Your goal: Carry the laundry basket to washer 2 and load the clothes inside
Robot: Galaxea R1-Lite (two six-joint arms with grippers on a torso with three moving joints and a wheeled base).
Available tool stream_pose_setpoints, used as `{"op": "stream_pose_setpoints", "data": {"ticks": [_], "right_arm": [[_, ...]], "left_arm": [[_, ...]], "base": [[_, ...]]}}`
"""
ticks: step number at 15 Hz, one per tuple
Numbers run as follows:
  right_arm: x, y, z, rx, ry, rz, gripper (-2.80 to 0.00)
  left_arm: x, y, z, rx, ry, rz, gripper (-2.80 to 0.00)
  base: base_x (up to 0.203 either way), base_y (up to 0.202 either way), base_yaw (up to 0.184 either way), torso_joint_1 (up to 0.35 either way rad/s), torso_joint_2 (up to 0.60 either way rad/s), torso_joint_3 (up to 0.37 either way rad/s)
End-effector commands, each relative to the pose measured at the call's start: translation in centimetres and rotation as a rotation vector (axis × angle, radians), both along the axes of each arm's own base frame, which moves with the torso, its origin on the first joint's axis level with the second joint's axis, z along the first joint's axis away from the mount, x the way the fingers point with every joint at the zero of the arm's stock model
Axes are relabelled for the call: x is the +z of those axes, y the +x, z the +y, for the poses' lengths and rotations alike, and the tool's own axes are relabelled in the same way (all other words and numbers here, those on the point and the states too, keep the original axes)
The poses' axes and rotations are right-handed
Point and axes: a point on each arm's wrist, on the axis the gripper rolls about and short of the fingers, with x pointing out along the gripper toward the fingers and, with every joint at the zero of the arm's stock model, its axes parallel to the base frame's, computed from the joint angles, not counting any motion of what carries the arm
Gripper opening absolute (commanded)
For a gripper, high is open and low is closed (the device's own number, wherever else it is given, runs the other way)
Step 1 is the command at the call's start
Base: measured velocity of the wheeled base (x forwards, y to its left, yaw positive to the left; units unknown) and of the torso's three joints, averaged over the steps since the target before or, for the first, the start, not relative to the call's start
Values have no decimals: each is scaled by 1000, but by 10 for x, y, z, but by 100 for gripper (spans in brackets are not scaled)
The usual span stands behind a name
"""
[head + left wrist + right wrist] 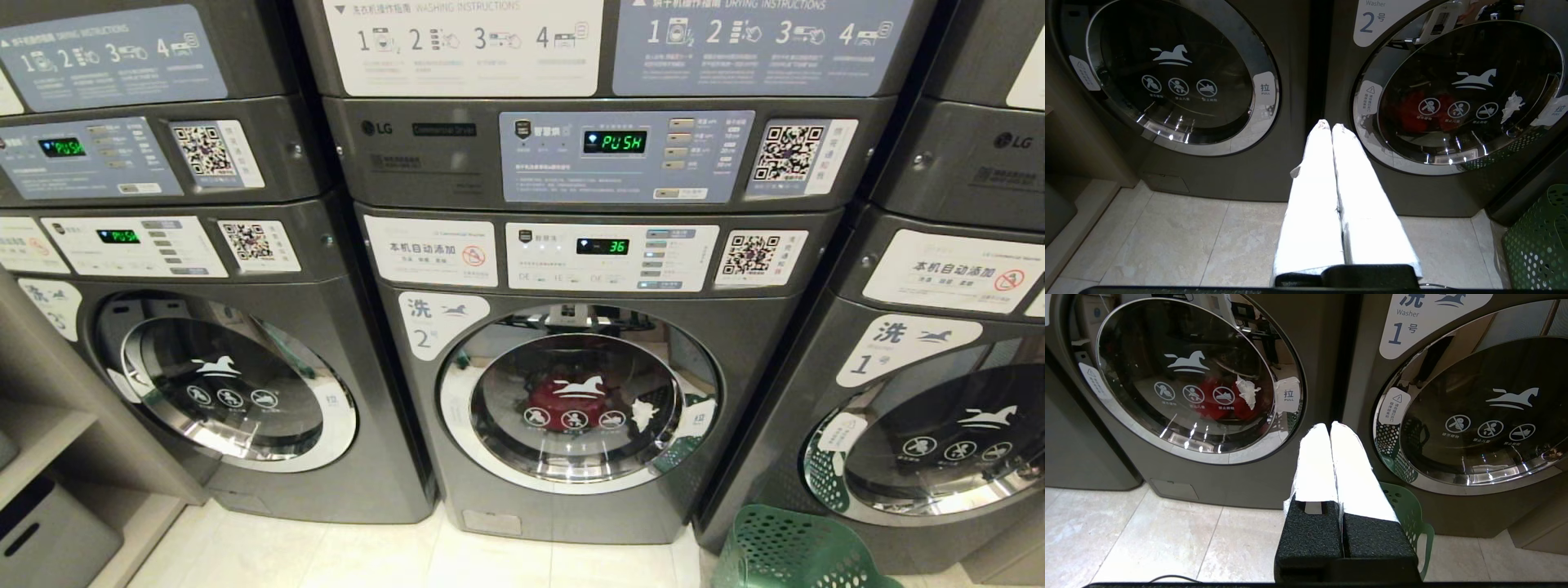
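Washer 2 (563, 392) stands with its round door closed. Behind the glass lie the clothes (563, 398): a red piece low in the drum; a yellow one cannot be made out.

The left hand (1330, 125) hangs empty, its white fingers (1314, 192) pressed together, pointing at the dark seam just beside washer 2's door, short of it and not touching.

The right hand (1329, 425) is also pressed together and empty, aimed at the gap between washer 2 and washer 1 (1470, 416). The basket (784, 551) sits on the floor (326, 555) just below and beyond this hand, against washer 1's front; what shows of it looks empty, though most is out of sight.
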Motion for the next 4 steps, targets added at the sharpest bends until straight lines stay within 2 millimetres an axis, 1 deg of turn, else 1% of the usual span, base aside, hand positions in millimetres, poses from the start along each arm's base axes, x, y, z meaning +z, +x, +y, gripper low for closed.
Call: {"op": "stream_pose_setpoints", "data": {"ticks": [1, 4], "right_arm": [[-1, 0, 0, 1, -2, 9, -280], [-1, 0, 0, 1, 9, 8, -280]], "left_arm": [[0, 0, 0, 0, 0, 0, -280], [0, 0, 0, 0, 0, 2, -280]], "base": [[0, 0, 0, 0, 0, 0], [0, 0, 0, 0, 0, 0]]}}
